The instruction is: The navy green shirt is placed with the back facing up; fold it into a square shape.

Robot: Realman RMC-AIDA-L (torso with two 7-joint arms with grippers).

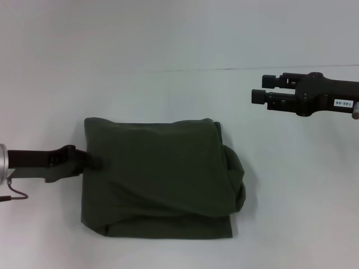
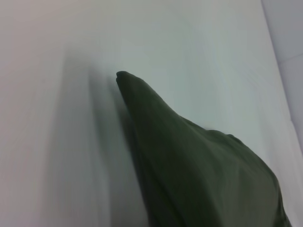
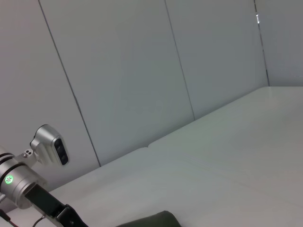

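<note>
The navy green shirt [image 1: 160, 176], folded roughly square, lies mid-bench. Its left edge is met by the left hand [image 1: 92, 161]; grip cannot be told. The right hand [image 1: 259, 88], open and empty, is raised clear. The bunched right side could unfold if dragged.

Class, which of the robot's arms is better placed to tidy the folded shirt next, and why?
Probably the left: its pincer is at the navy green shirt's left edge, while the right pincer hovers away from the cloth.
</note>
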